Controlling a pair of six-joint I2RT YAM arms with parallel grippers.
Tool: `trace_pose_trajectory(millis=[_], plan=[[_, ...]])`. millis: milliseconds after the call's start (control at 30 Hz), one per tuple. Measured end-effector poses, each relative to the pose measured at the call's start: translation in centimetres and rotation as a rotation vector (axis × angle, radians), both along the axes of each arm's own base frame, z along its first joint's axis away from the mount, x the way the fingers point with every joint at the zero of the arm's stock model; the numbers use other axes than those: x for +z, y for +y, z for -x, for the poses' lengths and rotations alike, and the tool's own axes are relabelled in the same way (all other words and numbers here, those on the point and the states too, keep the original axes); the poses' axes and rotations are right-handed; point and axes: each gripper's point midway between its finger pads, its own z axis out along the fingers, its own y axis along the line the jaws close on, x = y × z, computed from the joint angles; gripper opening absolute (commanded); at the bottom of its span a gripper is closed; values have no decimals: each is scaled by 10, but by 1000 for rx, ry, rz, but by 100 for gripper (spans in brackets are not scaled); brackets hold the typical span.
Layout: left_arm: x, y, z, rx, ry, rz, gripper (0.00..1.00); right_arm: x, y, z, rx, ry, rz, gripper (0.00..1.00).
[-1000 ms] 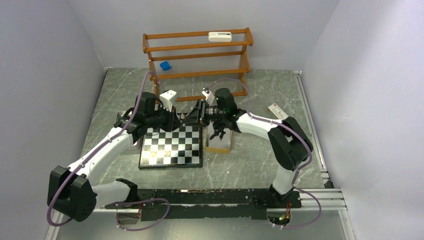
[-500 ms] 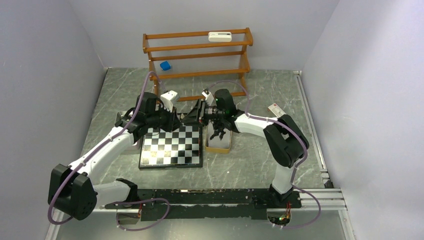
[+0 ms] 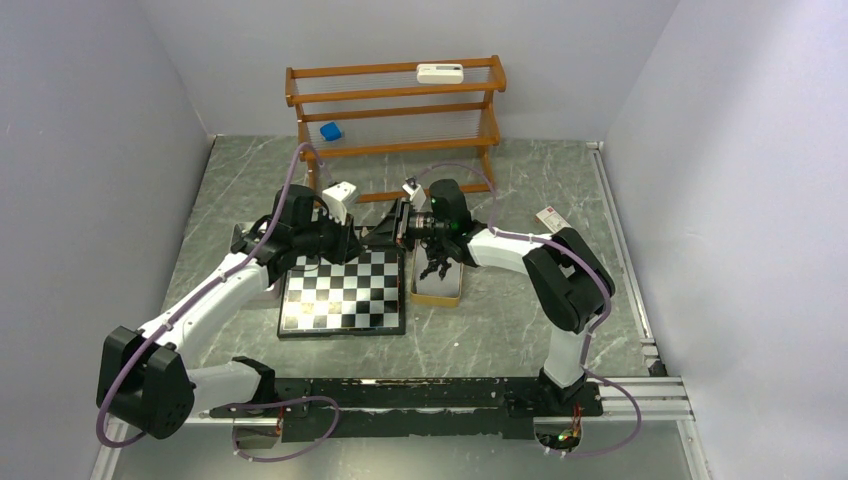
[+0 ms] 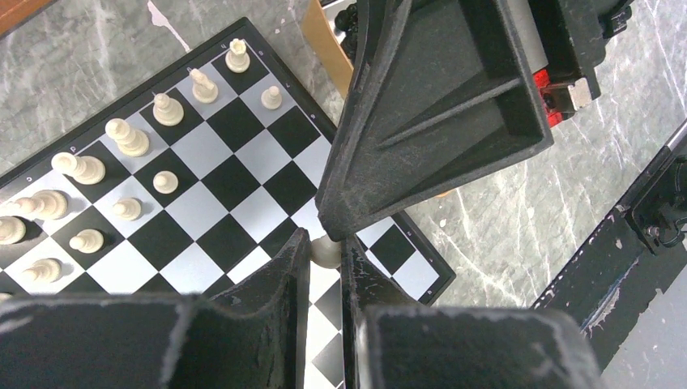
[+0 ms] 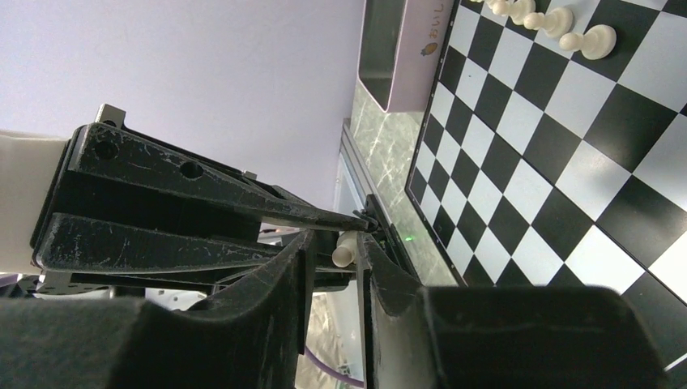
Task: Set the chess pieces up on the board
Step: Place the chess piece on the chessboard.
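The board (image 3: 345, 292) lies between the arms, with several cream chess pieces (image 4: 128, 138) lined up along its far left side. Above the board's far right corner my left gripper (image 4: 326, 243) is shut on a small cream piece (image 4: 327, 253). My right gripper (image 5: 334, 243) faces it tip to tip, jaws set around the same piece (image 5: 344, 250). The piece touches one right finger and a gap shows at the other. From above, both grippers (image 3: 375, 238) meet over the board's far edge. Black pieces lie heaped in a metal tray (image 3: 438, 290) right of the board.
A wooden rack (image 3: 395, 105) stands at the back, holding a blue cube (image 3: 330, 131) and a white device (image 3: 440, 72). A small white and red box (image 3: 553, 222) lies to the right. Another tray (image 5: 397, 57) sits beside the board's left edge.
The right gripper's jaws have narrowed around the cream piece, and the right arm's elbow has shifted slightly left. The left arm has stayed still, holding the piece.
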Motion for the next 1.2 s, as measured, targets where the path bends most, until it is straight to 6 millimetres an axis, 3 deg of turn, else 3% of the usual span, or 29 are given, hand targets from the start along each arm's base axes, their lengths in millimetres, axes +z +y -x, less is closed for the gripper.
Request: trace_pose_trajectory(millis=[300,767,1200], plan=[[-2,0,0,1,5,-3,9,-2,0,0,4,-6,5,27],[-8,1,-2,11,17,-21,9,-9,-1,2,-2,11,24,15],[-18,4,-3,28,43,-47,21,-21,1,1,-5,41,24,12]])
